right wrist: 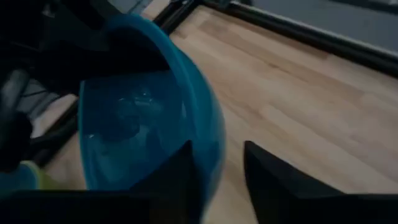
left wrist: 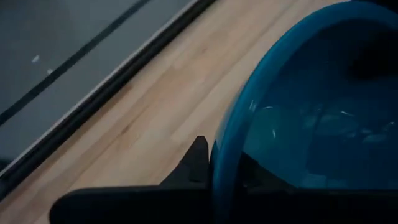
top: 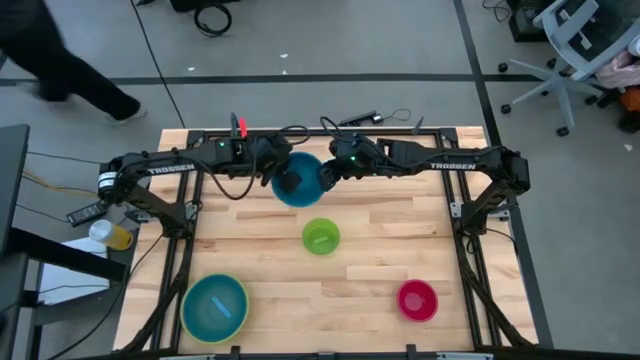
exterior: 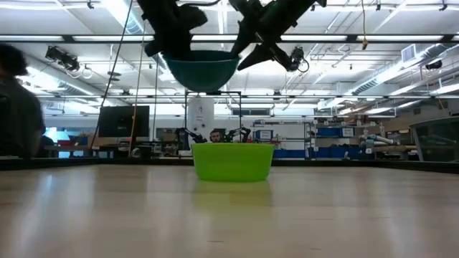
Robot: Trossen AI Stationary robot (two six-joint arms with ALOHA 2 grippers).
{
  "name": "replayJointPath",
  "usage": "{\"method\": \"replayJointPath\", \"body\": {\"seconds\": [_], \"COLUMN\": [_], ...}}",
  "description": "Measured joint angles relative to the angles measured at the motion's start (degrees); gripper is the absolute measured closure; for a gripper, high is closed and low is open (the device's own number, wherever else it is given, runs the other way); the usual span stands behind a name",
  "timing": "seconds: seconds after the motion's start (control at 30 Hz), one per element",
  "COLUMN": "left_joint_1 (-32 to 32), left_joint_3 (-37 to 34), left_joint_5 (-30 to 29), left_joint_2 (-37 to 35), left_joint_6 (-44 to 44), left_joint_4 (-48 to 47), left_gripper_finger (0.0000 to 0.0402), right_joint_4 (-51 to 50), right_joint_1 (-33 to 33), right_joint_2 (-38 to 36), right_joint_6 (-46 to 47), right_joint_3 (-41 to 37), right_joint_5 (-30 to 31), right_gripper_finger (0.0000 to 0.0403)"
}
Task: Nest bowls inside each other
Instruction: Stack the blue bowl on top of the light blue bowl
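Observation:
A blue bowl [top: 298, 180] hangs in the air over the table's far middle, between my two arms, opening up [exterior: 202, 68]. My left gripper [top: 277, 176] is shut on its left rim. My right gripper [right wrist: 217, 177] is open at the opposite rim, one finger inside the bowl and one outside. A small green bowl [top: 321, 237] stands on its base mid-table, below and nearer than the held one [exterior: 233, 161]. A red bowl [top: 417, 299] stands near right. At the near left, a yellow-green bowl [top: 188, 290] holds a light blue bowl [top: 214, 308]. My left gripper pinches the blue bowl's rim [left wrist: 222, 163] on the bowl's left side, one finger [left wrist: 195, 163] outside the wall and the other inside, showing dark through the wall. It comes slanting down from the table's left. The bowl is lifted clear and nearly level. My right gripper stands astride the right rim [right wrist: 208, 149]; whether a finger touches the wall I cannot tell.
Dark frame rails [top: 470, 215] run along the table's sides. A yellow bottle [top: 112, 236] lies off the table's left edge. A person [top: 60, 60] walks on the floor beyond the far left corner. Bare wood lies between the green and red bowls.

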Motion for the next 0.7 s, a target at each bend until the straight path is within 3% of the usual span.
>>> {"method": "replayJointPath", "body": {"seconds": [0.1,0.3,0.47,0.7], "left_joint_1": [0.0,-2.2,-10.3,-25.7], "left_joint_3": [-0.2,-0.1,-0.1,-0.6], "left_joint_5": [2.5,14.1,23.1,24.3], "left_joint_2": [0.0,-0.4,-2.8,-7.5], "left_joint_6": [0.3,0.8,-0.5,-16.3], "left_joint_4": [-6.1,-16.9,-25.9,-29.7], "left_gripper_finger": [0.0391,0.0392,0.0392,0.0392], "right_joint_4": [0.3,-3.2,-13.1,-29.7], "right_joint_1": [0.1,-0.4,-1.2,-1.8], "right_joint_2": [-1.8,-8.0,-14.2,-20.0], "right_joint_6": [-0.3,-1.0,-2.5,-1.9], "right_joint_3": [-0.1,-0.1,0.0,0.0], "right_joint_5": [-0.1,3.1,10.4,20.2], "right_gripper_finger": [0.0209,0.0152,0.0145,0.0148]}}
